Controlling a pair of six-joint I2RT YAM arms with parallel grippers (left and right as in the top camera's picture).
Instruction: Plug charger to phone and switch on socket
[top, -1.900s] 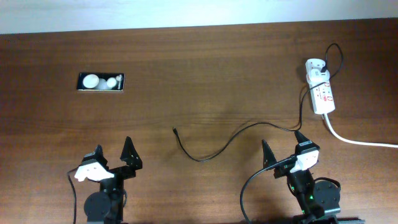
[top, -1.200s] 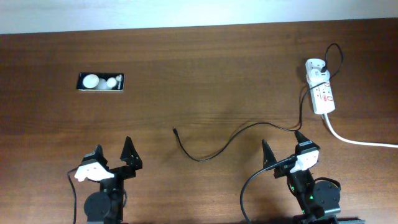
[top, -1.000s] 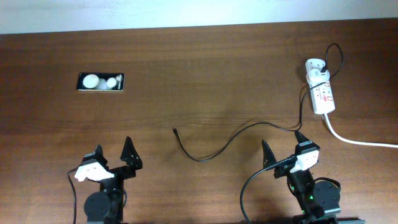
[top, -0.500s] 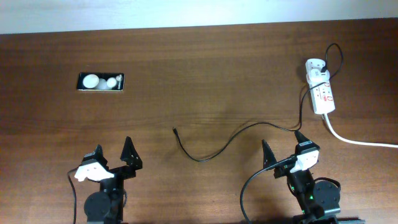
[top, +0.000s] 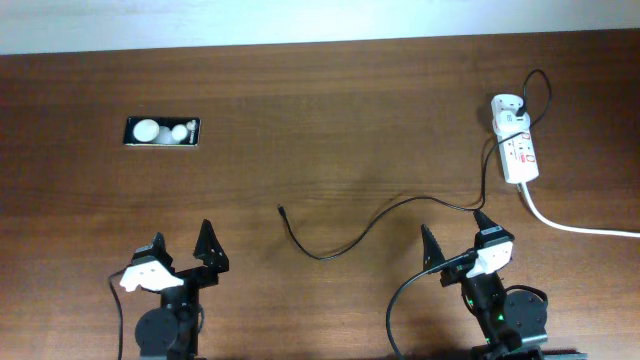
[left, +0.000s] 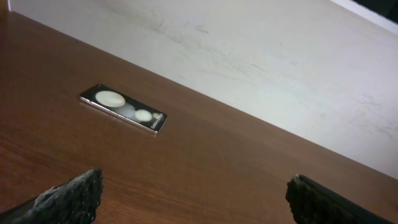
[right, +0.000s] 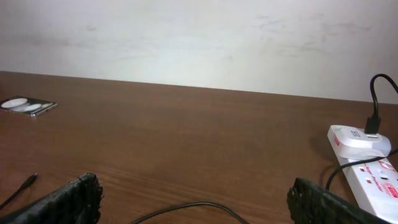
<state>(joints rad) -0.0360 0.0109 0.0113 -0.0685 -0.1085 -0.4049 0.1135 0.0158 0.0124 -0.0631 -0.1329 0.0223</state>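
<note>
Left gripper (top: 182, 236) and right gripper (top: 455, 225) are spread; the thin black charger cable (top: 322, 257), seemingly loose, could be flicked away when pinched.

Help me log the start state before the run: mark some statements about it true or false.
1. The phone has no cable in it. True.
2. The left hand holds the charger. False: the charger lies loose on the table, and the left hand is open and empty.
3. The charger's adapter sits in the socket. True.
4. The right hand is shut on the socket. False: it is open, well apart from the socket.
</note>
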